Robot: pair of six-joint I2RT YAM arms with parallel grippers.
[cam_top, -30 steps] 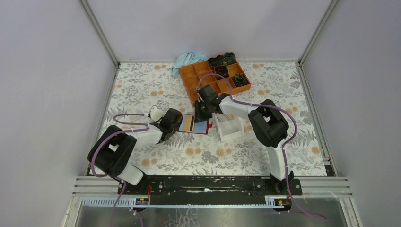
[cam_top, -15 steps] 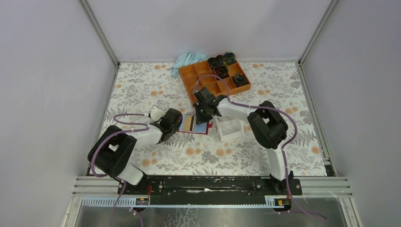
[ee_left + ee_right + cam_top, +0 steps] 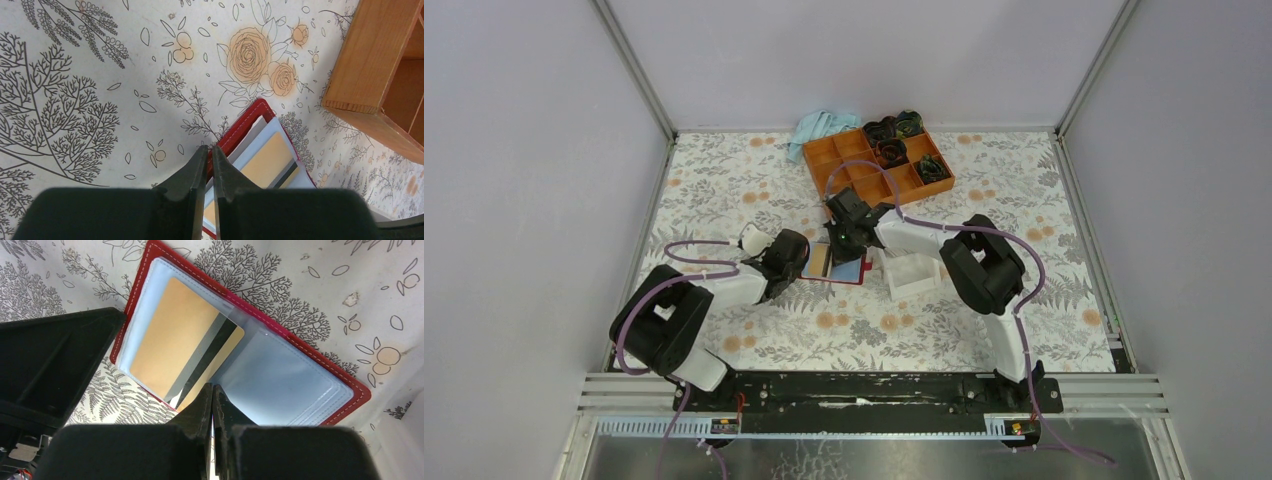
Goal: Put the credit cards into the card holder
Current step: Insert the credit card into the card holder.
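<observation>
The dark-red card holder [image 3: 852, 270] lies open on the floral table between the arms. A tan-gold credit card [image 3: 175, 335] with a dark stripe sits in its left clear pocket, one end sticking out toward the fold. The right pocket [image 3: 295, 375] is light and shows no card. My left gripper [image 3: 804, 263] is shut on the holder's red left edge [image 3: 250, 117]; the card [image 3: 265, 162] shows beside its tips [image 3: 210, 149]. My right gripper [image 3: 836, 243] is shut, its tips [image 3: 212, 386] at the card's exposed end. No other cards show.
A whitish clear box [image 3: 912, 272] stands just right of the holder. The orange compartment tray [image 3: 819, 185] with dark items is behind it; its corner [image 3: 367, 65] is near the right gripper. A blue cloth [image 3: 819, 128] lies at the back.
My right gripper has moved slightly over the holder by the gold card, now covering part of it. The left gripper and the holder have not moved.
</observation>
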